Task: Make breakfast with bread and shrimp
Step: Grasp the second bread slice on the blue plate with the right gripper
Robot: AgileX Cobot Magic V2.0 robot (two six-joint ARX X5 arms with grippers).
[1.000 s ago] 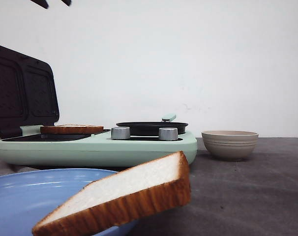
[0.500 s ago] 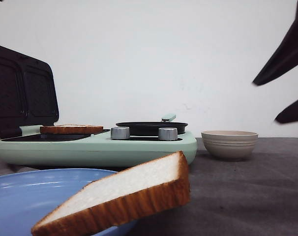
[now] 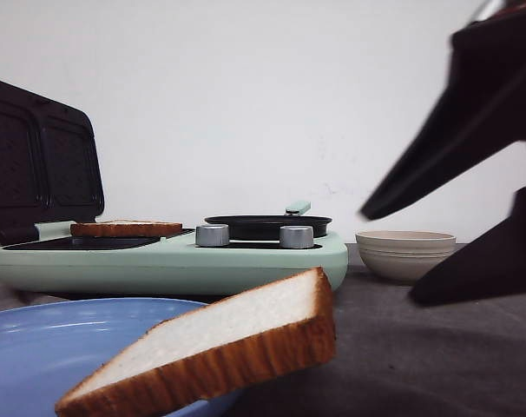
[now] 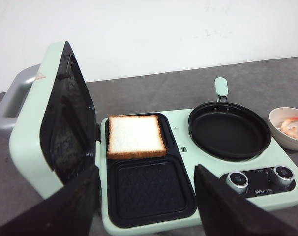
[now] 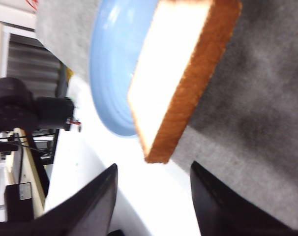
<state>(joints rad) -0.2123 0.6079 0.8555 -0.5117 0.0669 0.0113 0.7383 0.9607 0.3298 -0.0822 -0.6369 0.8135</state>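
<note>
Two bread slices point(image 3: 220, 347) point(image 4: 135, 135), one bowl point(image 3: 404, 252)

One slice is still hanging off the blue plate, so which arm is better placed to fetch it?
Right, probably. The right gripper is open, facing the overhanging bread slice on the blue plate; the left gripper hangs open over the sandwich maker.

Grey table point(image 3: 437, 365) carries green sandwich maker point(image 3: 172, 261), beige bowl point(image 3: 405, 254), blue plate point(image 3: 63, 347).

Right gripper point(image 3: 402, 256) is blurred up front, its body cut off by the frame edge, hiding part of the beige bowl point(image 3: 402, 252). The blue plate point(image 3: 63, 347) runs off the bottom, and the shrimp point(image 4: 290, 126) are too small to count.
</note>
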